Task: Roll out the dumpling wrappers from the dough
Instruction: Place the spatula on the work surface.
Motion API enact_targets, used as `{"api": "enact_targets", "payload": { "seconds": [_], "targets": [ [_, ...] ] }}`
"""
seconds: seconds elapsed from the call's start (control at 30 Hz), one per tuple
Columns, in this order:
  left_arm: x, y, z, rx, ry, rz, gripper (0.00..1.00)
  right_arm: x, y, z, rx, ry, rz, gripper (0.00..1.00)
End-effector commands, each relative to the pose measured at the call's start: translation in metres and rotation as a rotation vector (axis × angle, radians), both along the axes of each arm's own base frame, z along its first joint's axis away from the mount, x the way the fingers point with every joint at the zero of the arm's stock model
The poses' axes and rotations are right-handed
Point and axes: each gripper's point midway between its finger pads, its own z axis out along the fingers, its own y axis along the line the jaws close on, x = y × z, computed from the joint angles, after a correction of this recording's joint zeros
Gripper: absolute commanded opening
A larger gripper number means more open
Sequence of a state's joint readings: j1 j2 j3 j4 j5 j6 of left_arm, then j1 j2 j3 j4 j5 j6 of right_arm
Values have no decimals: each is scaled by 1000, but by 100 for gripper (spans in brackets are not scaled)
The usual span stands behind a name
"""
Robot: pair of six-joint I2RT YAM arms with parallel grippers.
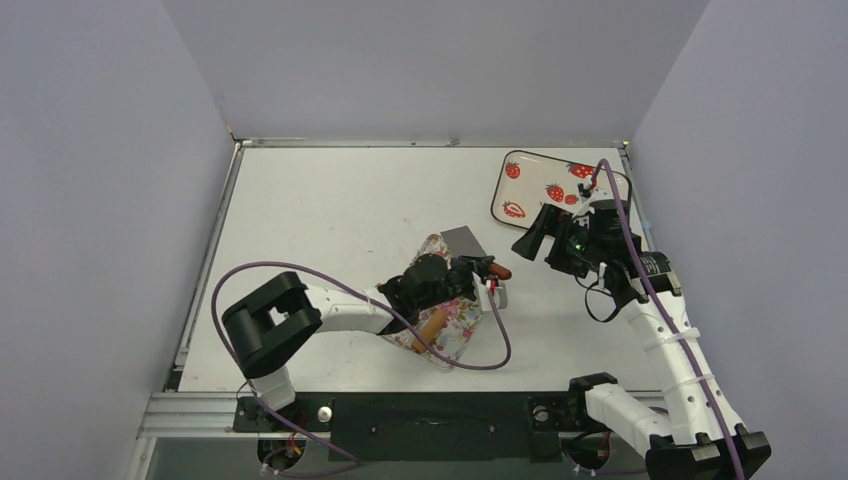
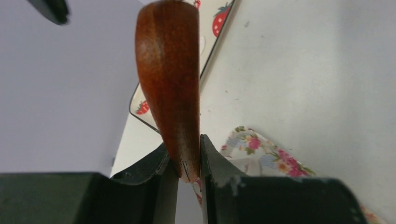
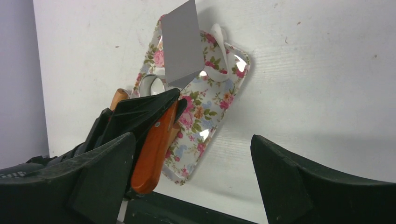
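The spatula (image 3: 182, 46) was clamped by its smooth, tapered wooden handle in the left end effector (image 2: 189, 156); the right end effector (image 3: 192, 144) was spread wide.

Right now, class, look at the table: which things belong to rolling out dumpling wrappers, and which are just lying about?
Belong to the job: dough, roller, metal ring, spatula, floral tray.
Probably just lying about: strawberry tray, apart at the far right corner.
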State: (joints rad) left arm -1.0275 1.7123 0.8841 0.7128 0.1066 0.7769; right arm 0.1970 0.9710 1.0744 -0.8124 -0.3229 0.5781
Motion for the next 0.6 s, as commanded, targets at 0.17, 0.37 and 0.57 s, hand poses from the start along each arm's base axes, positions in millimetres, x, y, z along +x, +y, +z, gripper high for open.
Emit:
{"api": "enact_targets", "payload": {
  "seconds": [0.17, 0.37, 0.57],
  "targets": [
    [-15, -19, -21, -80, -53, 65, 0, -9, -11, -12, -38, -27, 17, 89],
    [-23, -18, -44, -45, -42, 104, 0, -16, -8, -30, -41, 19, 62, 89],
    [-51, -16, -70, 17, 18, 48, 20, -26, -11, -73, -60, 123, 50, 89]
  ]
}}
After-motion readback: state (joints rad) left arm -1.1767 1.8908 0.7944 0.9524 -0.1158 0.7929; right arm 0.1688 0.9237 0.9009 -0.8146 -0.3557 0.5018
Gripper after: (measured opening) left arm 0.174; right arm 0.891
